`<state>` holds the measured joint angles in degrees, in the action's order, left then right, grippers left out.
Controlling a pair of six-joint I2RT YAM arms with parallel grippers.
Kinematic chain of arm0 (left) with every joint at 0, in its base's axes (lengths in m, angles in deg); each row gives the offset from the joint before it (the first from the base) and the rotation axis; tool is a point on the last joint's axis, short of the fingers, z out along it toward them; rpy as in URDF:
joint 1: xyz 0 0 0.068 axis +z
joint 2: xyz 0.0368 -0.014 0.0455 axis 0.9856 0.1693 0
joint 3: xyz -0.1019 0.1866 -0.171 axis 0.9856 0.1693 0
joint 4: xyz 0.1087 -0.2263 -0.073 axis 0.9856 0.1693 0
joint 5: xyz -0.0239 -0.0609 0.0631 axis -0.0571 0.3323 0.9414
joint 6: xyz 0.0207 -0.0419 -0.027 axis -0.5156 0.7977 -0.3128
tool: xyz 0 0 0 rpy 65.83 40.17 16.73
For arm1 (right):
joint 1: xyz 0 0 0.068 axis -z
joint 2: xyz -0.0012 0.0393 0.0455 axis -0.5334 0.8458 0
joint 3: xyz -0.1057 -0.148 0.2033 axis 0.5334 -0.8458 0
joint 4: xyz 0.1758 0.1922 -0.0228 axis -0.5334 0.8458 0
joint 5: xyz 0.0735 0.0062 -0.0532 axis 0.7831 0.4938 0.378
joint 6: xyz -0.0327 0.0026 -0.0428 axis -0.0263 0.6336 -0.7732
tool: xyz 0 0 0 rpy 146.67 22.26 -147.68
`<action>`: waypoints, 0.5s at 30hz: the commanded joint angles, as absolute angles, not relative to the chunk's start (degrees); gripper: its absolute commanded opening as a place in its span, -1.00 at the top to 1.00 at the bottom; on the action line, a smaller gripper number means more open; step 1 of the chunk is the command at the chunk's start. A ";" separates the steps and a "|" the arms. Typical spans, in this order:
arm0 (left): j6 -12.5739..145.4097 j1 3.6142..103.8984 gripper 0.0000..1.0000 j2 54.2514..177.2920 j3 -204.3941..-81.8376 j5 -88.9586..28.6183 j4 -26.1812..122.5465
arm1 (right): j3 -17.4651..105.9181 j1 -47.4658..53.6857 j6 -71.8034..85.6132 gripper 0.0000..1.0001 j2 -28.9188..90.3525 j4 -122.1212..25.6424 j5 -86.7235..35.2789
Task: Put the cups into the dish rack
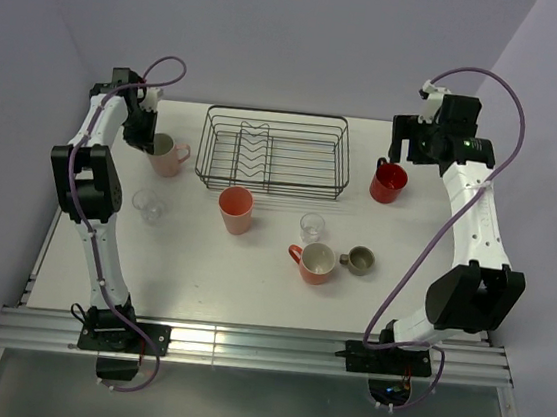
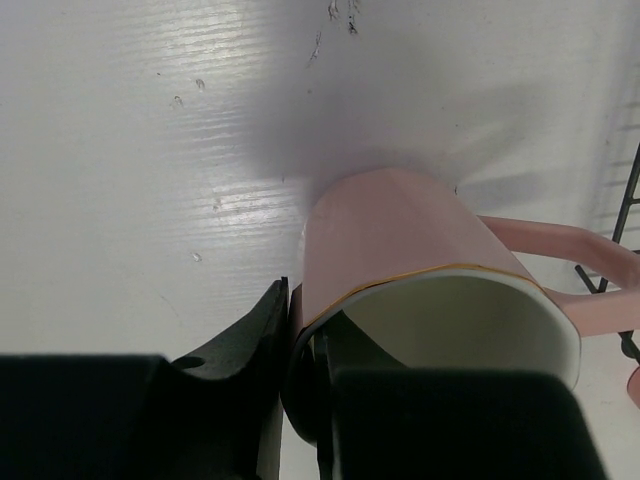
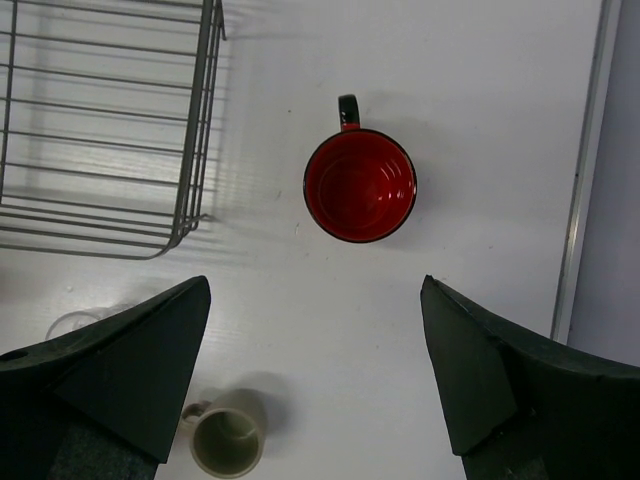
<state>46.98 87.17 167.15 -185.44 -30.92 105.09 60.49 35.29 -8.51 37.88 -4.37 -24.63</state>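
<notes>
**Two arms at work over a white worktop.** The left arm folds high at the upper left of the overhead view. The left fingers [image 1: 151,140] are clenched on the pale pink mug [image 1: 169,156] [image 2: 400,230]. The wrist view shows one finger outside the wall and the other inside the rim. Whether the mug's base touches the worktop [image 1: 249,291] cannot be told. The mug is just left of the dish rack [image 1: 277,114], with its handle pointing at the black wire on that frame's right edge.

The right arm arches up the right side. The right fingers [image 1: 403,147] are released and spread wide, hovering over the red mug [image 1: 388,182] [image 3: 360,186]. This mug stands upright just right of the rack, apart from its wires.

Pale lilac walls close the back and both sides, and an aluminium rail [image 1: 242,350] carries the arm bases at the bottom. Below the rack stands the salmon tumbler [image 1: 235,209], with one clear glass [image 1: 149,204] to its left. A second clear glass [image 1: 313,226] stands to its right. Under that glass, the orange mug [image 1: 315,262] and the grey-olive mug [image 1: 359,260] sit just beside each other.

The red mug is near the worktop's right edge. A band of bare worktop runs between the cups and the rail.
</notes>
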 commanded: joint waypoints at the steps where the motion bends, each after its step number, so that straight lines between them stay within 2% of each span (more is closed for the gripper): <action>1: 47.02 86.85 1.00 160.78 -190.21 -32.19 104.78 | 64.83 35.66 -8.96 -0.86 32.70 -8.84 -23.96; 8: 46.22 86.67 1.00 149.45 -190.39 -28.16 97.85 | 68.61 35.49 -12.56 -0.83 29.36 -9.28 -15.09; 10: 46.40 86.41 1.00 146.91 -190.83 -26.84 95.64 | 69.14 35.49 -13.18 -0.87 28.39 -9.37 -11.59; 11: 46.40 86.32 1.00 146.11 -190.83 -25.70 95.03 | 69.57 35.58 -13.70 -0.97 28.30 -9.02 -10.35; 15: 45.62 85.10 1.00 140.31 -184.80 -23.93 87.75 | 74.04 35.40 -12.22 -1.00 29.26 -7.53 -6.22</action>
<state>46.39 86.36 147.50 -186.34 -25.44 98.12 69.28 35.29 -12.01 29.32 -7.06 -12.11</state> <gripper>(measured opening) 0.178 0.996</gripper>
